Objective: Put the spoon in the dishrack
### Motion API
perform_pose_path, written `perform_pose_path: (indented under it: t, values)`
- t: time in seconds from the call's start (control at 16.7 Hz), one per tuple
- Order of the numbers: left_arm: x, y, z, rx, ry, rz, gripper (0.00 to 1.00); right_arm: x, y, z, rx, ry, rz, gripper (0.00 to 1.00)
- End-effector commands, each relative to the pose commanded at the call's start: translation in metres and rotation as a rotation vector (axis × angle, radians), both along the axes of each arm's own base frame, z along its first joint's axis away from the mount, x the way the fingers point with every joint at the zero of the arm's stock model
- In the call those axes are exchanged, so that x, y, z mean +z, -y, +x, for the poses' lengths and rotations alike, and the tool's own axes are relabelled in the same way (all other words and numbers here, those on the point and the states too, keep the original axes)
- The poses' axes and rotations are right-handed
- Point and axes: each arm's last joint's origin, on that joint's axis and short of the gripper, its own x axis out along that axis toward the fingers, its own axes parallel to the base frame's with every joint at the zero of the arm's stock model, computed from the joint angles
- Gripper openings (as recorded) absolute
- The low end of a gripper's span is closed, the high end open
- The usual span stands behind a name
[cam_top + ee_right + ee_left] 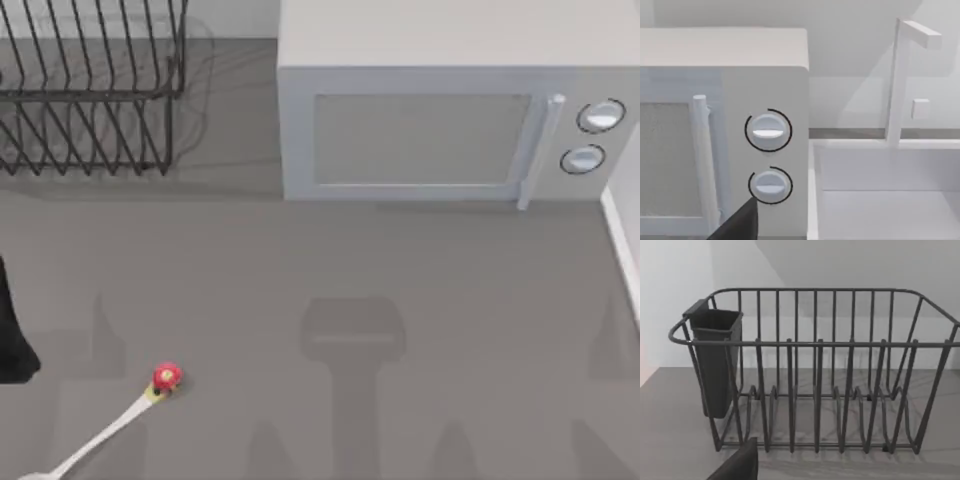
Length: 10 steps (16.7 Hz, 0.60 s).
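The spoon point(110, 425) lies flat on the grey table at the front left, its white handle running diagonally and its red ornament point(166, 377) pointing toward the middle. The black wire dishrack point(90, 90) stands at the back left, far from the spoon. The left wrist view faces the dishrack point(815, 370) head-on, with a dark cutlery cup point(715, 360) hung on one end. A dark part of my left arm point(15, 330) shows at the table's left edge, beside the spoon and apart from it. A dark piece of my left gripper point(740, 467) edges into its wrist view.
A grey microwave point(440, 110) with its door shut stands at the back, right of the dishrack. The right wrist view faces the microwave's two knobs point(768, 130) and a white sink point(885, 200) with a tap point(900, 80). A dark piece of my right gripper point(740, 225) shows there.
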Motion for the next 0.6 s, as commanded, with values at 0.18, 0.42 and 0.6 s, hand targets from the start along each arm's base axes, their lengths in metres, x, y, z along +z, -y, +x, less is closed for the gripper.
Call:
perform_pose_path:
  t: [0.18, 0.42, 0.6]
  values:
    - [0.002, 0.001, 0.000, -0.005, -0.013, 0.004, 1.00, 0.000, 0.000, 0.000, 0.000, 0.000, 0.000, 1.00]
    - [0.018, 0.006, 0.004, -0.058, -0.171, 0.056, 1.00, 0.000, 0.000, 0.000, 0.000, 0.000, 0.000, 1.00]
    - [0.031, 0.013, 0.015, -0.133, -0.414, 0.135, 1.00, 0.000, 0.000, 0.000, 0.000, 0.000, 0.000, 1.00]
